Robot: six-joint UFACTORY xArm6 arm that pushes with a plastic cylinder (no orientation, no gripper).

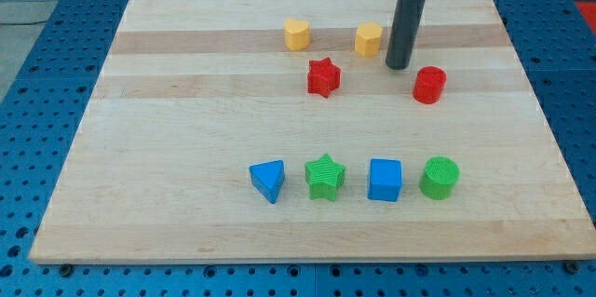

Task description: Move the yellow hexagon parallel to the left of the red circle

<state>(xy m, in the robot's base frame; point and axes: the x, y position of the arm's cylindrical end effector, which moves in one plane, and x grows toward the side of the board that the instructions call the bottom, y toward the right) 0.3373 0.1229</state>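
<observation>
The yellow hexagon [369,38] lies near the view's top, right of centre. The red circle [429,85], a short cylinder, lies below it and to its right. My tip [399,66] stands between them: just right of and slightly below the yellow hexagon, and up and to the left of the red circle. It looks close to the hexagon's right side; I cannot tell whether it touches. It is apart from the red circle.
A second yellow block [296,33], heart-like, lies left of the hexagon. A red star [324,77] sits below the two. Along the bottom stand a blue triangle [268,181], green star [325,177], blue cube [385,180] and green circle [439,178]. The wooden board [168,148] lies on a blue pegboard.
</observation>
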